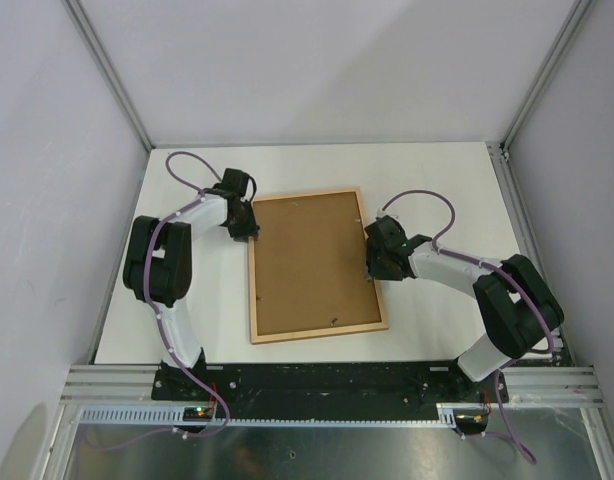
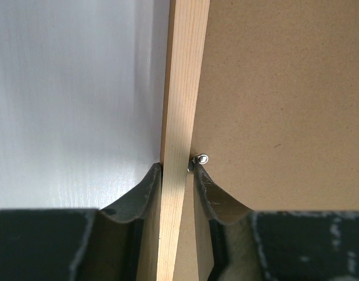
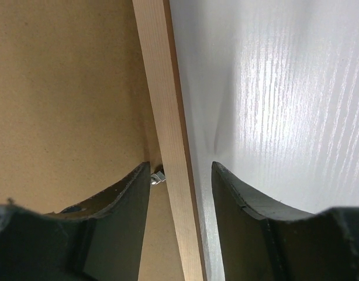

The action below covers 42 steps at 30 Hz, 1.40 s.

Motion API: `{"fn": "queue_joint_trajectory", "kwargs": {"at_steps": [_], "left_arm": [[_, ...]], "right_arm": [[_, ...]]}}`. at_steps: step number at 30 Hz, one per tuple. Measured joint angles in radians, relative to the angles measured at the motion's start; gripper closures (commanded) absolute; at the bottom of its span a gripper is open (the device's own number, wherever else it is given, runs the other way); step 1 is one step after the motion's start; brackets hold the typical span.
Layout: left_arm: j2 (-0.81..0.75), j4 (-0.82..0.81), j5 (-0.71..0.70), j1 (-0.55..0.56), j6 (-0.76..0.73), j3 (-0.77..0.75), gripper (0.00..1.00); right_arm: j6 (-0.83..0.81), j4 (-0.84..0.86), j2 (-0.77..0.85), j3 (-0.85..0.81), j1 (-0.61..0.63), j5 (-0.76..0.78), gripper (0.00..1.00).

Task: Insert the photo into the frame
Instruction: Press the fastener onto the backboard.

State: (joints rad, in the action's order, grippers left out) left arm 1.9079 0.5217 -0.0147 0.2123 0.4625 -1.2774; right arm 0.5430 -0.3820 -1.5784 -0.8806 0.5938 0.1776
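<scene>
Backing board fills the frame beside a metal tab; left gripper pinches one rail, right gripper straddles the other, spread.

Top external: high, behind arm bases at near edge. Faces down and forward, far off. Takes in whole white table, both arms, entire frame.
Left wrist: looks out past left gripper, very close on frame's left rail.
Right wrist: past right gripper, equally close, right rail.
Wrist views overlap nowhere; both patches lie inside top view.
</scene>
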Motion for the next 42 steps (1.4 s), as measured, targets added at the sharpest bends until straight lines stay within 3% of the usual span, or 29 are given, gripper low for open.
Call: {"fn": "queue_joint_trajectory", "kwargs": {"at_steps": [13, 23, 28, 35, 42], "left_arm": [[0.0, 0.0, 0.001, -0.001, 0.0, 0.0, 1.0], [0.0, 0.0, 0.001, -0.001, 0.0, 0.0, 1.0], [0.0, -0.001, 0.001, -0.001, 0.0, 0.0, 1.0], [0.0, -0.011, -0.001, -0.006, 0.0, 0.002, 1.0], [0.0, -0.012, 0.0, -0.006, -0.001, 0.002, 0.97]], "right_arm": [[0.003, 0.015, -0.003, 0.0, 0.003, -0.001, 0.64], [-0.023, 0.024, -0.012, 0.0, 0.029, 0.008, 0.6], [-0.03, 0.026, -0.013, 0.0, 0.036, 0.022, 0.71], [-0.032, 0.03, -0.013, 0.0, 0.035, 0.027, 0.96], [-0.044, 0.031, -0.013, 0.0, 0.023, 0.012, 1.0]]}}
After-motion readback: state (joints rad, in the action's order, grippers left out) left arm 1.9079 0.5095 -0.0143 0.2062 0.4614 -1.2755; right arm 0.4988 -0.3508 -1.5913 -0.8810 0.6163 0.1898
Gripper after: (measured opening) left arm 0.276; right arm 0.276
